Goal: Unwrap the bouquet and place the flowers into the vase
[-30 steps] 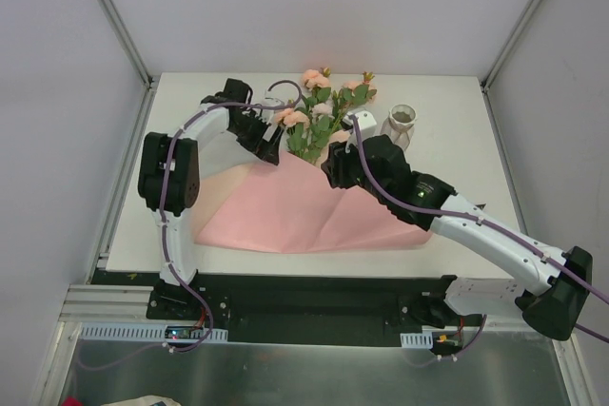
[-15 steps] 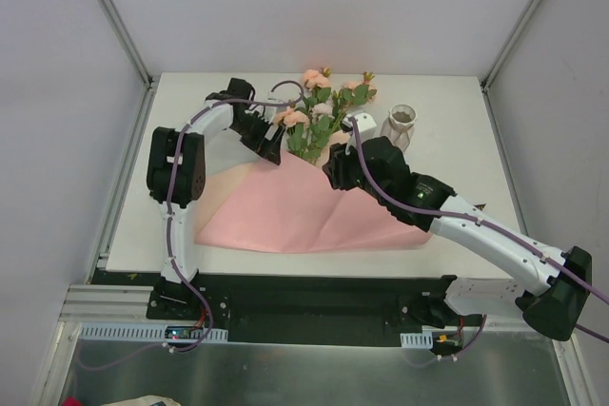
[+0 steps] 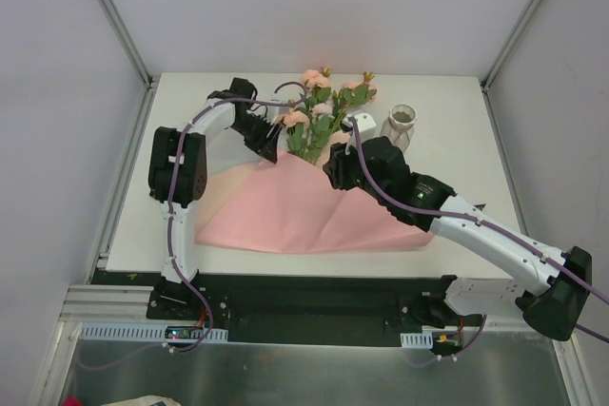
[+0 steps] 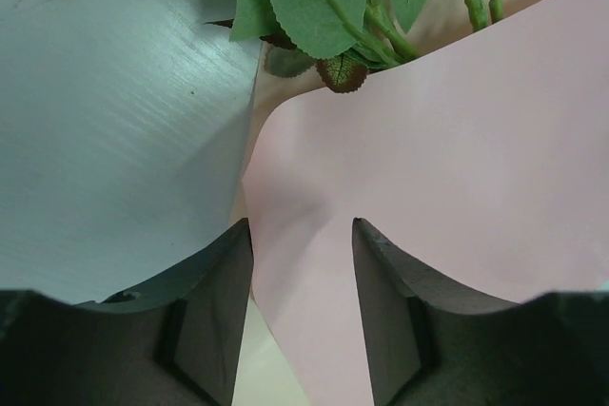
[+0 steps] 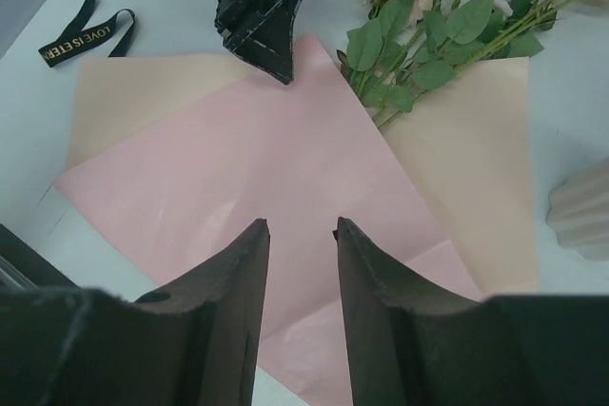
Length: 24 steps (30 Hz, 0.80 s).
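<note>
The bouquet lies unwrapped. Its pink paper (image 3: 304, 206) is spread flat on the table, over a beige sheet (image 5: 466, 149). The flowers (image 3: 324, 111) rest at the paper's far corner, blooms pointing away; they also show in the right wrist view (image 5: 438, 35). The off-white vase (image 3: 402, 124) stands upright to their right. My left gripper (image 3: 277, 154) is down at the paper's far corner, jaws partly apart, with a lifted edge of pink paper (image 4: 314, 263) running between them. My right gripper (image 3: 333, 176) hovers open over the paper, nothing between its fingers (image 5: 252, 263).
The black gold-lettered ribbon (image 5: 86, 40) lies loose on the table left of the paper. Leaves and stems (image 4: 324, 7) lie just beyond my left fingers. The vase's ribbed side (image 5: 582, 211) is close on the right. White walls and frame posts ring the table (image 3: 447, 102).
My left gripper's jaws have narrowed from wide open around the paper's corner, and the left arm has shifted slightly right. My right gripper has closed a little and hardly moved.
</note>
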{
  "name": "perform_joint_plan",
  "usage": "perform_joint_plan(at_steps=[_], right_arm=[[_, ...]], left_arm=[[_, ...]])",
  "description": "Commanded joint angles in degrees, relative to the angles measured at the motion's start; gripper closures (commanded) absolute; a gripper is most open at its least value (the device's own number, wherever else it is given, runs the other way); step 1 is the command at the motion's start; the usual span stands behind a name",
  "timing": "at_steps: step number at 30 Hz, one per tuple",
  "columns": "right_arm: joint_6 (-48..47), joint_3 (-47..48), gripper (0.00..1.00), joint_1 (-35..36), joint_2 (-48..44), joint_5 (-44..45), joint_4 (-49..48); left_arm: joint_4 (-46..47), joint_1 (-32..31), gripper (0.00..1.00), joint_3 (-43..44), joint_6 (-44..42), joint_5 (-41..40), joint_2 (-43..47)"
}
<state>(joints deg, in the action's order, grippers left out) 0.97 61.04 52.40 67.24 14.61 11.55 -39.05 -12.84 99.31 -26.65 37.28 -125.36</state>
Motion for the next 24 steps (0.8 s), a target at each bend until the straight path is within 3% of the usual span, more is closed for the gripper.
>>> perform_joint_plan(at_steps=[1,11,15,21,24], right_arm=[[-0.53,0.31,0.63,0.16,-0.8,-0.28,-2.15],[-0.53,1.63,0.64,0.24,-0.27,-0.9,-1.62],[-0.53,2.16,0.67,0.24,-0.45,-0.99,-1.36],[-0.62,1.81,0.69,0.25,-1.41,-0.64,-1.09],[-0.62,1.81,0.69,0.25,-1.76,-0.02,-0.57]], left_arm=[[-1.38,-0.78,0.58,2.12,-1.21,0.17,0.99],[-1.03,-1.84,0.77,1.77,-0.51,-2.03,4.5],[-0.77,-2.63,0.9,0.54,0.02,-2.29,8.55],[0.81,-3.94,1.0,-2.62,0.64,-5.28,13.03],[1.34,-4.47,1.0,-3.5,1.34,-7.39,14.43]])
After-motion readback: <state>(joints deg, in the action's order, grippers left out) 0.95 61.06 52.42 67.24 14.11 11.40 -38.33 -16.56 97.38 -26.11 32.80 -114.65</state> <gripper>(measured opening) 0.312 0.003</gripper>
